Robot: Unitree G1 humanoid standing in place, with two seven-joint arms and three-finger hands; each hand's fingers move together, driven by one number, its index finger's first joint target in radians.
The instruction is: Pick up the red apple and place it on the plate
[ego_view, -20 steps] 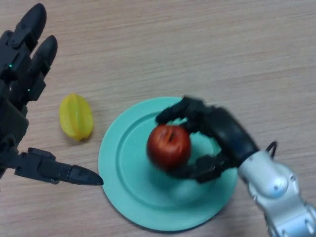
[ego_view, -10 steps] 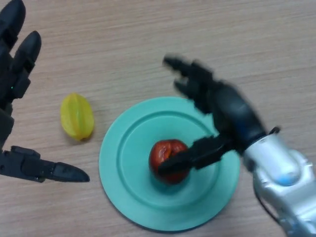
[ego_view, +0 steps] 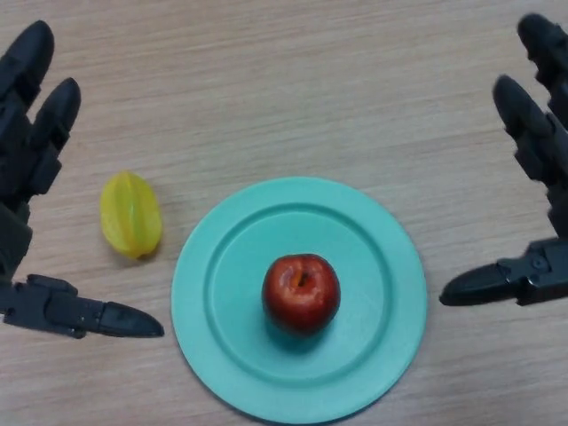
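Observation:
The red apple (ego_view: pixel 301 292) sits upright in the middle of the teal plate (ego_view: pixel 373 266), stem dimple facing up. My right hand (ego_view: pixel 537 177) is open at the right edge of the view, clear of the plate, with its fingers straight and its thumb pointing toward the plate. My left hand (ego_view: pixel 27 151) is open at the left edge, fingers straight, thumb stretched out high above the table. Neither hand touches the apple.
A yellow starfruit (ego_view: pixel 130 215) lies on the wooden table (ego_view: pixel 293 89) between my left hand and the plate's left rim.
My right hand let go of the apple on the plate, opened and drew back to the right edge. The apple stays on the plate. My left hand barely moved.

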